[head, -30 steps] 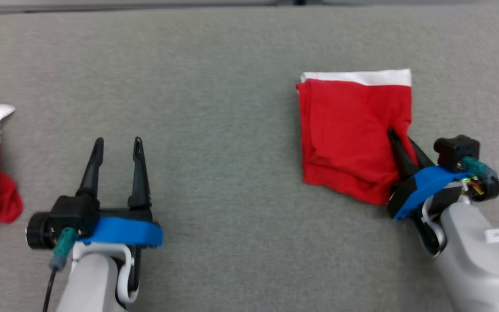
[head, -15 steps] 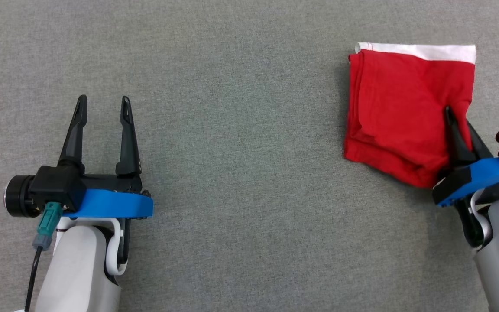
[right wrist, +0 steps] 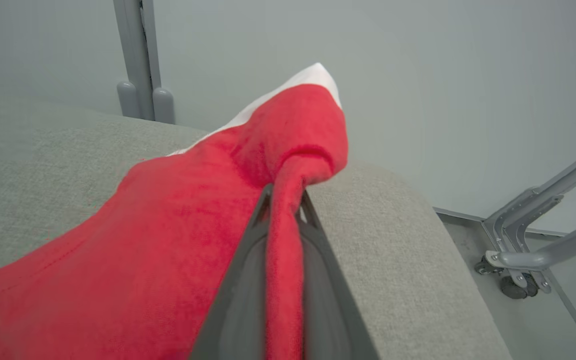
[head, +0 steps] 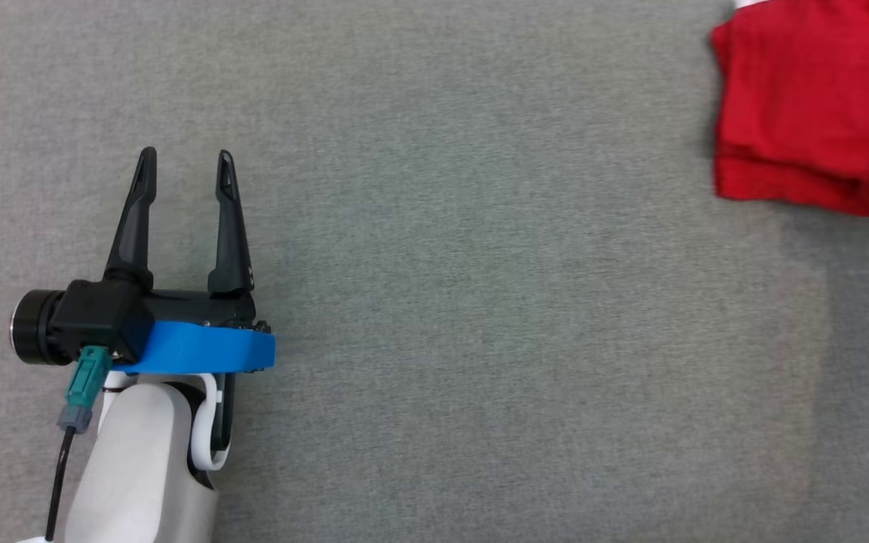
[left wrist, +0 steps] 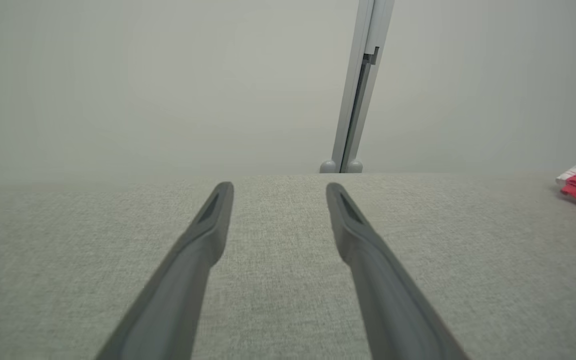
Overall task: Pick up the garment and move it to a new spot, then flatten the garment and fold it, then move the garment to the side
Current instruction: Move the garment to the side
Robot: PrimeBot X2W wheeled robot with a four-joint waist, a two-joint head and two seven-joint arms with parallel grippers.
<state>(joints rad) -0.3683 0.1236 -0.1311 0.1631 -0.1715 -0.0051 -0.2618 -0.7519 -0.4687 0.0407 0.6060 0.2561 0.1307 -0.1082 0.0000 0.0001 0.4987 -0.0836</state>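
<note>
Right wrist view: the right gripper clamps its fingers on a fold of the red garment near the counter's right edge — the left gripper gapes empty — and a one-point drag could pull the folds apart.

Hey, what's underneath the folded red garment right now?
The red garment rests on the grey fabric surface, near its rounded edge. The right claw is shut on one fold. Anything between the cloth and the surface is covered, so I cannot tell.
</note>
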